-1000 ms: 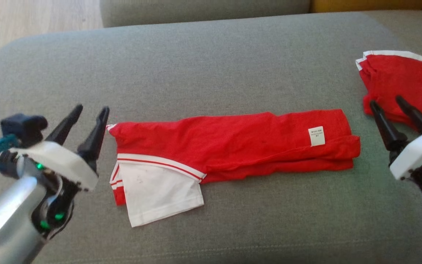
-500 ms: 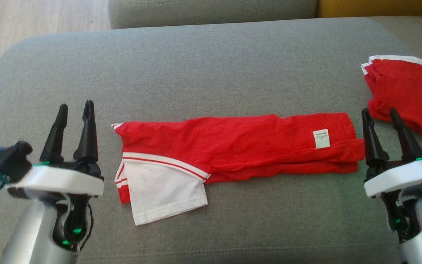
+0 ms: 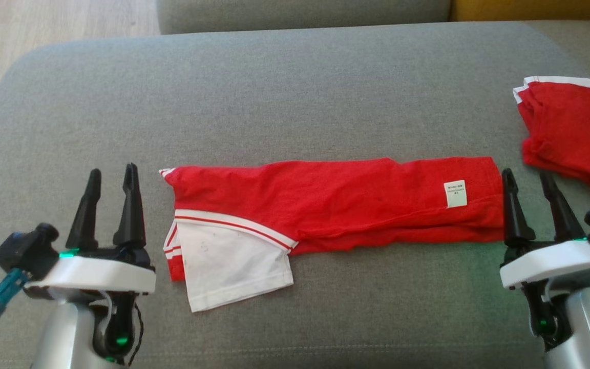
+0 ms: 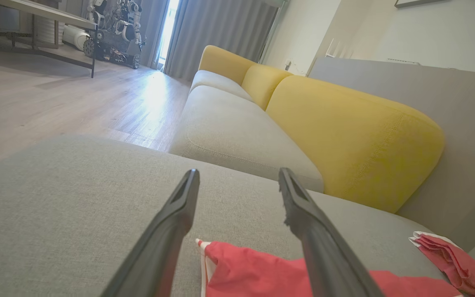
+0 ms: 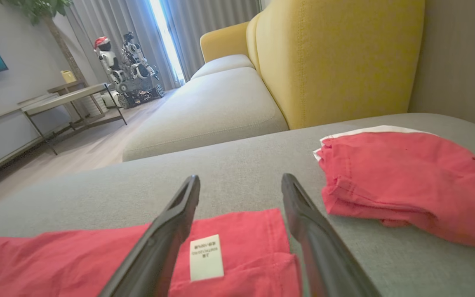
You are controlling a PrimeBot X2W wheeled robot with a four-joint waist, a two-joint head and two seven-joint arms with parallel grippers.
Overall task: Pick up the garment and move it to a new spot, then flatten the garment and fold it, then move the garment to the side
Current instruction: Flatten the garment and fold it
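"So where is the garment (image 3: 336,205)?"
"Flat on the grey cushion (image 3: 274,92), folded into a long red band running left to right. A white sleeve (image 3: 228,266) sticks out toward the near side at its left end, and a label (image 3: 455,193) sits close to its right end."
"And the hands?"
"Both are wide and hold nothing. The left hand (image 3: 112,171) stands just beside the left end. The right hand (image 3: 525,175) stands at the right end, its inner finger about touching the edge. Another red garment (image 3: 576,133) lies apart at the far right."
"How will it handle?"
"Probably light, soft and limp. It looks like thin knit in several layers, so lifted by one point it would sag and the fold would slide open."
"Then where should the robot take hold?"
"At both short ends together, pinching through all the layers, with the left hand catching the sleeve too. The cushion gives, so the fingers may need to press in to get under the edge."
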